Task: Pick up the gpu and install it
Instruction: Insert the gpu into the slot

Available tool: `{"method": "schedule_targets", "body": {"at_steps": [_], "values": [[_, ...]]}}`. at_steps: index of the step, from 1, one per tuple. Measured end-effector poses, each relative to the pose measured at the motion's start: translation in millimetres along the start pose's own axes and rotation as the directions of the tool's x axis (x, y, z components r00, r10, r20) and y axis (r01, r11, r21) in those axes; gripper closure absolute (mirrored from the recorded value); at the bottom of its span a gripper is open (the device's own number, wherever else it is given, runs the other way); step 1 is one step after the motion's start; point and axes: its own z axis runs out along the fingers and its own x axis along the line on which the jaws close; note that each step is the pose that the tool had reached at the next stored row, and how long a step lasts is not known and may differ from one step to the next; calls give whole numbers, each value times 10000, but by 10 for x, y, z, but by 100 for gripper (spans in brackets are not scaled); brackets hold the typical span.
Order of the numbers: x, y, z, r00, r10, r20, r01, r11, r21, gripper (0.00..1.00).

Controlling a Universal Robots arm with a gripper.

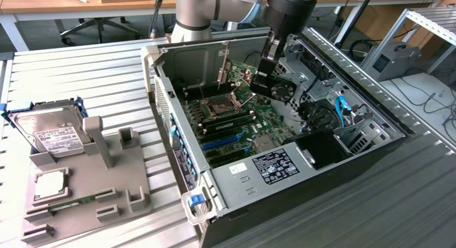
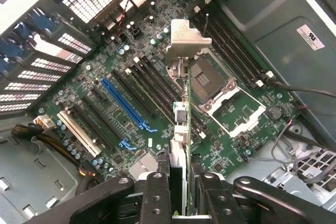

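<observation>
One gpu [image 1: 279,88] [image 2: 181,109]: I have it clamped edge-on between the fingers of the hand [image 1: 270,66] [image 2: 181,184]. It hangs directly below the hand over the motherboard [image 2: 118,106], inside the one open computer case [image 1: 228,197], with its silver bracket at the end farthest from the hand. Also on the tabletop [image 1: 85,77]: one grey holder [image 1: 107,176] carrying one hard drive [image 1: 44,129] and one memory stick [image 1: 73,200].

Arm [image 1: 289,13] points down, gripper [image 2: 182,198] clamped on the gpu [image 2: 186,38]

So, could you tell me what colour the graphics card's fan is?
Black; the fan shows best in the exterior view.
</observation>
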Motion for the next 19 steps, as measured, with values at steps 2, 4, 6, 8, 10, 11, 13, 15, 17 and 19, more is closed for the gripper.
{"method": "schedule_targets", "body": {"at_steps": [2, 4, 6, 8, 10, 11, 13, 15, 17, 19], "values": [[0, 0, 0, 10000, -33, -1, 33, 10000, 0, 74], [0, 0, 0, 10000, -75, -3, 75, 10000, 0, 74], [0, 0, 0, 9999, -132, -5, 132, 9999, 0, 74], [0, 0, 0, 9999, -168, -7, 168, 9999, 0, 74], [0, 0, 0, 9998, -198, -8, 198, 9998, 0, 74], [0, 0, 0, 9998, -214, -8, 214, 9998, 0, 74], [0, 0, 0, 9997, -245, -10, 245, 9997, 0, 74], [-1, -1, 0, 9996, -279, -11, 279, 9996, 0, 74], [-1, -1, 0, 9995, -323, -13, 323, 9995, 0, 74], [0, -1, 0, 9994, -354, -14, 354, 9994, 0, 74]]}}
